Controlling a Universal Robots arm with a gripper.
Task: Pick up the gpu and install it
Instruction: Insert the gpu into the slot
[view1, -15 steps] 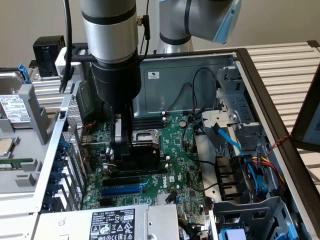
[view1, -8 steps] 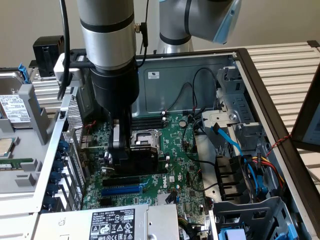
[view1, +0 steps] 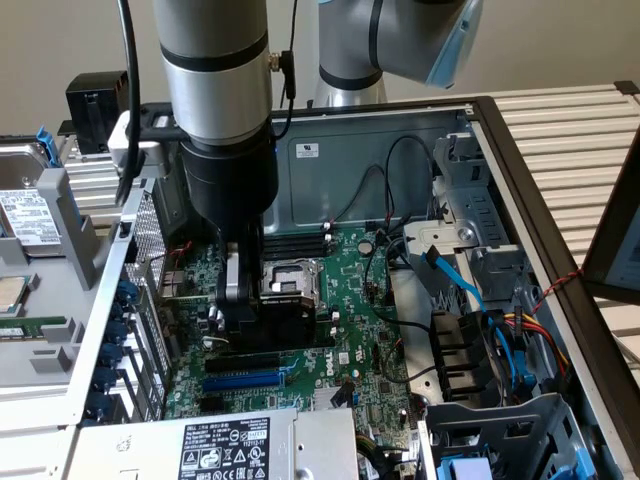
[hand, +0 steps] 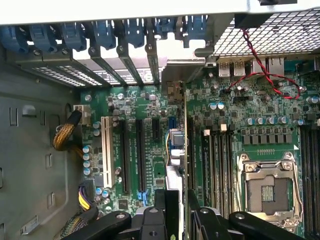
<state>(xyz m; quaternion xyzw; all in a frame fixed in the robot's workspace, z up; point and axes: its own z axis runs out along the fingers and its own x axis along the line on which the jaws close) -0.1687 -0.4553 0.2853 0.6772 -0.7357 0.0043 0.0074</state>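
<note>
Black-shrouded gpu (view1: 287, 320) hangs edge-down, low over the motherboard (view1: 350, 290), pinched in the half-closed fingers (view1: 232, 298) of the gripper (view1: 245, 325). Install step, I'd say; seating wants the card square over its slot.

The broad flat motherboard (view1: 350, 290) is green, speckled with silver capacitor tops. The gpu (view1: 285, 322), a short card, has a black plastic shroud. A long blue plastic slot (view1: 245, 380) and a long white plastic slot (hand: 105, 150) stand out. A thin twisted wire (hand: 252, 52) alternates red and black.
</note>
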